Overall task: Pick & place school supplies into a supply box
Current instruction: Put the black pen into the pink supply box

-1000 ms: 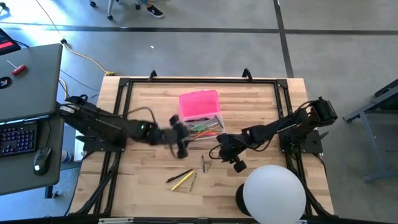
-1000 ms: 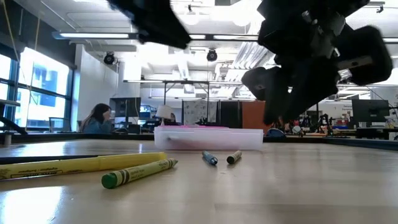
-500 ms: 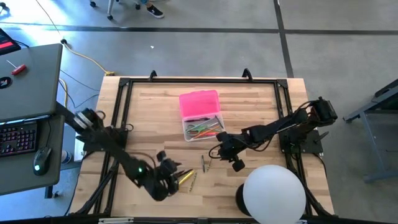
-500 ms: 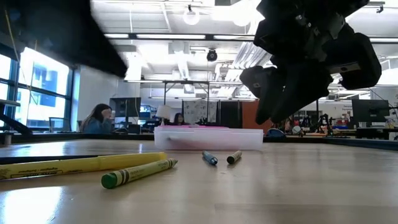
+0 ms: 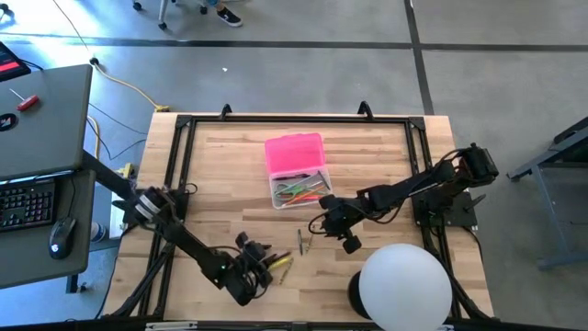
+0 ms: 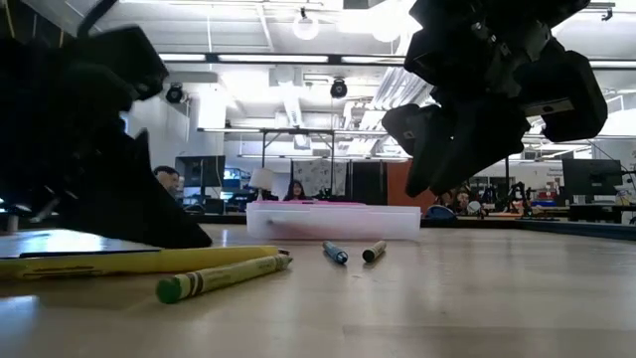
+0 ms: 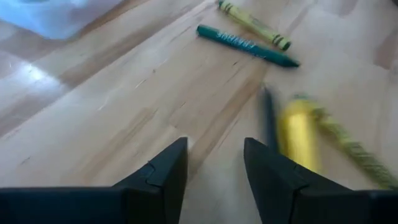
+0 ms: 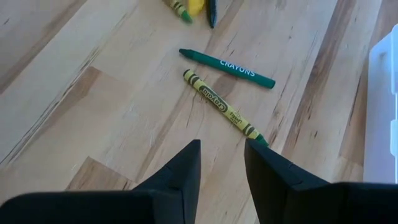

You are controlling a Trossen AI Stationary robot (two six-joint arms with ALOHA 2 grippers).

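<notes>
We see the supply box [image 5: 299,187] near the middle of the surface [image 5: 367,147]: a clear, shallow rectangular tray, its bright pink lid [image 5: 294,153] swung open and lying flat on the far side; inside it several thin coloured supplies [image 5: 297,191] lie jumbled, green, orange and red among them; in front of the box, apart from it, 2 crayons lie side by side, a dark green crayon [image 8: 226,68] and an olive-yellow crayon [image 8: 224,111]; farther forward a fat yellow marker [image 6: 129,262], a green-tipped crayon [image 6: 221,276] and a thin dark pen [image 7: 268,116] lie close together.
</notes>
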